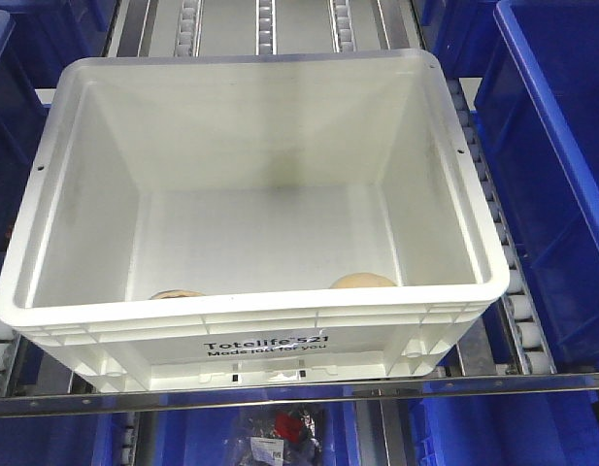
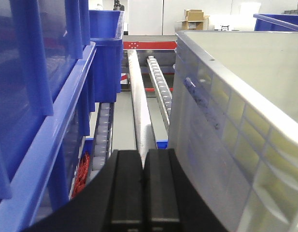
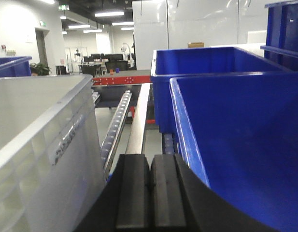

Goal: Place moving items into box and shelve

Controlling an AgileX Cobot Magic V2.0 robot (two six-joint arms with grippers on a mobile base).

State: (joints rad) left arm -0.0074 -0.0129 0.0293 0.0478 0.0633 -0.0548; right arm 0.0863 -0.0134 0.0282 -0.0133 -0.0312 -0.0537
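Exterior front-facing view alone shows two tan items inside the white box; wrist views show the left gripper and right gripper clenched empty beside it.

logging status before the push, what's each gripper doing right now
left gripper: closed, holding nothing, beside the white box.
right gripper: closed, holding nothing.

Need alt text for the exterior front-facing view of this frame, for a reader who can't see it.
A white plastic crate sits on a roller shelf, seen from above, between blue bins. Two tan rounded items peek over its near wall on the crate floor. Neither tool shows here.
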